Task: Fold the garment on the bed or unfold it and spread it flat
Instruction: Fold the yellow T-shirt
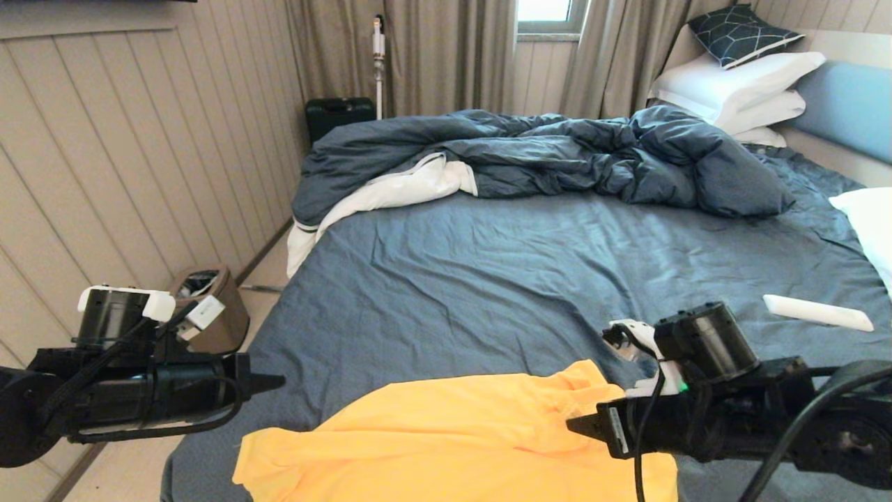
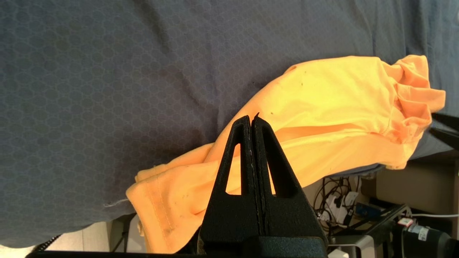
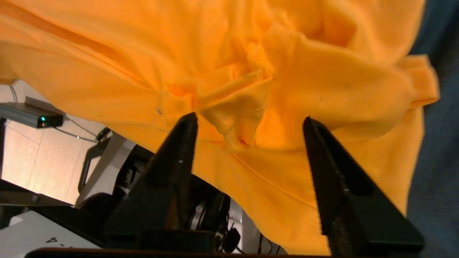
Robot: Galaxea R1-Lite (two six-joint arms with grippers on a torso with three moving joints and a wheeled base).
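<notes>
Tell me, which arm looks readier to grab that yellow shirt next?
Probably the right: the right gripper is open at the garment's bunched cloth. The left gripper is shut, off the bed's edge.

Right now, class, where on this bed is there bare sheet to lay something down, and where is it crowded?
Free: the wide slate-blue sheet between the crumpled dark blue duvet and the yellow-orange T-shirt. Crowded: the near edge, with the T-shirt and the right hand, and the white pillows by the headboard.
</notes>
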